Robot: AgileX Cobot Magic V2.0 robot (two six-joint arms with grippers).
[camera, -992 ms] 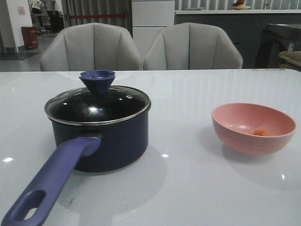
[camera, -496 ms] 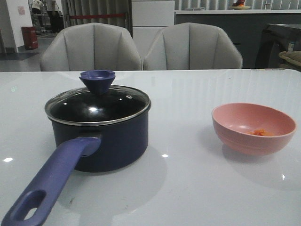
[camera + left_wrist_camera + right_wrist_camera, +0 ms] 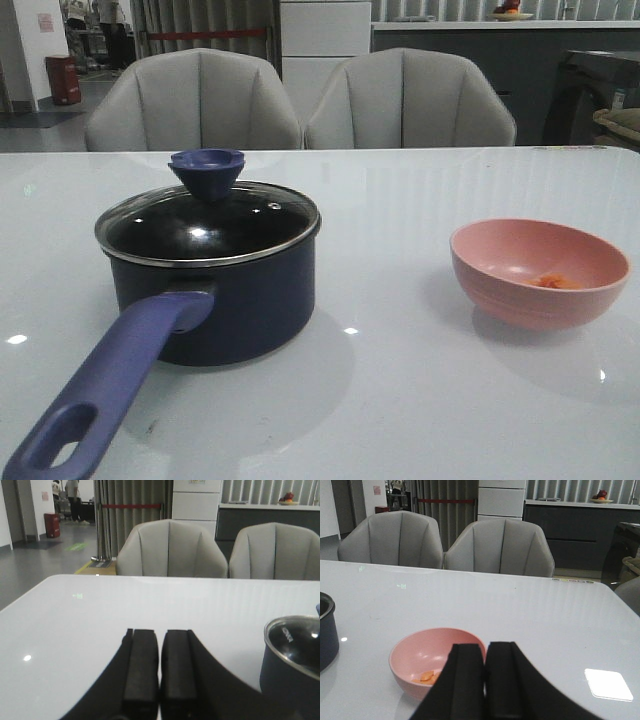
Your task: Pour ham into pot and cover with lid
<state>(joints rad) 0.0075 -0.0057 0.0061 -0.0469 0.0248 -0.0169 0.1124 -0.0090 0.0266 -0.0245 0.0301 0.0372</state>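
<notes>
The dark navy pot (image 3: pixel 215 300) stands on the left of the white table, its purple-blue handle (image 3: pixel 110 390) pointing toward me. The glass lid (image 3: pixel 205 225) with its blue knob (image 3: pixel 207 170) rests on the pot. On the right, small orange ham chunks (image 3: pixel 555 282) lie in a pink bowl (image 3: pixel 540 272). My left gripper (image 3: pixel 160 645) is part open and empty, beside the pot (image 3: pixel 295 660) and apart from it. My right gripper (image 3: pixel 486 655) is part open and empty, just short of the pink bowl (image 3: pixel 427 662) with the ham (image 3: pixel 427 676). Neither gripper shows in the front view.
Two grey chairs (image 3: pixel 300 100) stand behind the table's far edge. A bright light patch (image 3: pixel 609 684) lies on the table near the right gripper. Bare white tabletop (image 3: pixel 400 400) lies between pot and bowl.
</notes>
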